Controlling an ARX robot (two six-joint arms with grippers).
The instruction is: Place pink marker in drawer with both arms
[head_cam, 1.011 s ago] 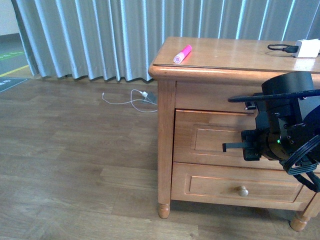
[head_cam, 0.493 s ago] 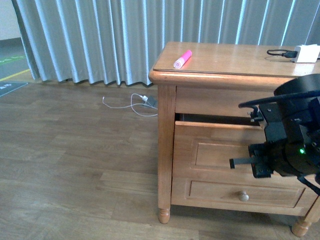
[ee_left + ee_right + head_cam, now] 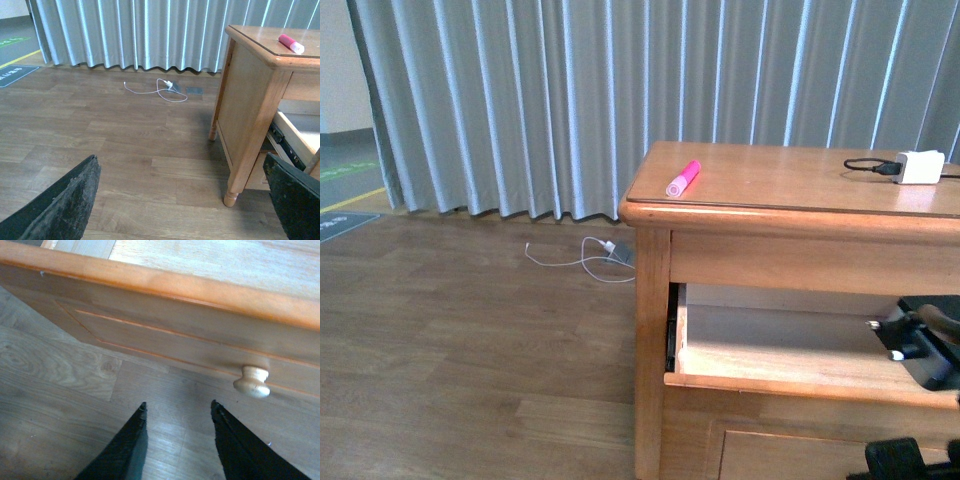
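Pink marker (image 3: 683, 178) sits on top of the table (image 3: 770, 190), right at the front corner, paler round end pointing out over the edge. Nobody has it! The left fingers (image 3: 180, 162) are spread wide and hold nothing; the marker lies well beyond them and higher, with bare floor between their tips. That wide spread looks like readiness for a pick, since this is the arm on the marker's side.

Down at the drawer (image 3: 780, 383), the box juts out from the table and its pale inside shows nothing in it: room for the drop. The right fingers (image 3: 178, 404) are parted and empty too, pointing at the floor below the drawer front. The round knob (image 3: 252, 381) sits just past one fingertip, off to the outside of the gap, not between the tips and not touching them. My read: this arm's job was the knob, and it hangs close so the drawer can be handled again.

The white charger (image 3: 918, 167) with its black cable rests at the far end of the table top, well apart from the marker, so it shouldn't get in the way. Next call, as I judge it: left fingers up and over that corner, closing across the marker's thick barrel.
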